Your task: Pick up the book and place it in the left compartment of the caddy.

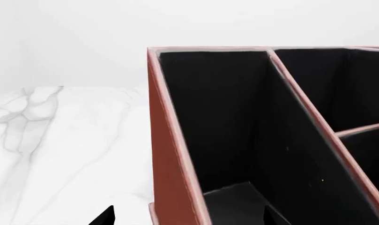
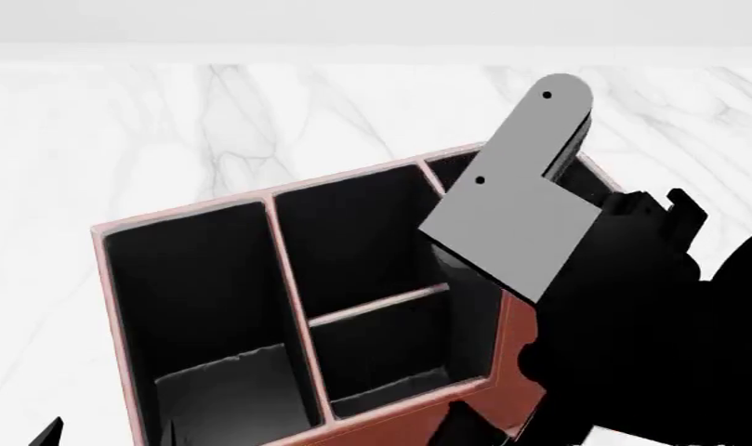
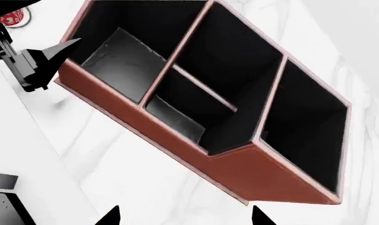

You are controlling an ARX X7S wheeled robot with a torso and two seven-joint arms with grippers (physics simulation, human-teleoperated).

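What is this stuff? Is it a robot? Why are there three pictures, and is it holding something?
Yes, it's a robot with two arms, drawn by a computer. Each picture comes from a different camera. One sits on the robot's head and looks down; the grey and black shape there is its right arm. The other two sit near its claws, so you only see black tips: the left gripper and the right gripper. Both are open and hold nothing. On the white marble table stands a reddish-brown box with black insides, the caddy. Its long left compartment looks empty. A red mug peeks in at one corner. I can't see a book anywhere.
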